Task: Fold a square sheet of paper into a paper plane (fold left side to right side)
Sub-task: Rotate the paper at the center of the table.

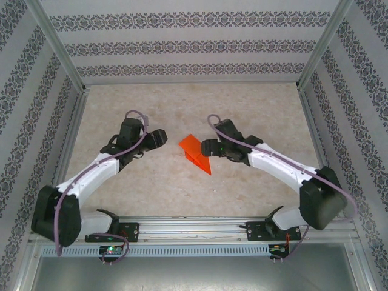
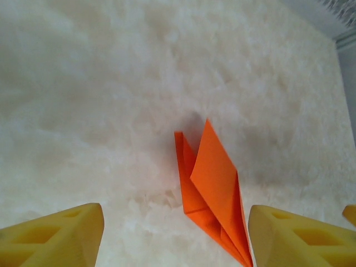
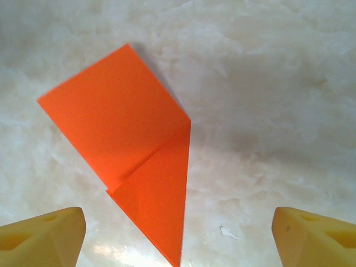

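The paper plane [image 1: 195,153] lies on the bench [image 1: 182,197] midway between the two arms, its sharp tip pointing toward the arm bases and one layer standing partly raised in the left wrist view. The left end effector [image 2: 175,231] is spread open beside the plane and holds nothing. The right end effector [image 3: 178,236] is spread wide, its fingers on either side of the tip without touching it.

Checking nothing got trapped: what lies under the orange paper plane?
The paper plane rests on the pale table. Its lifted wing reveals only more orange layers beneath. The tabletop directly under it is covered.
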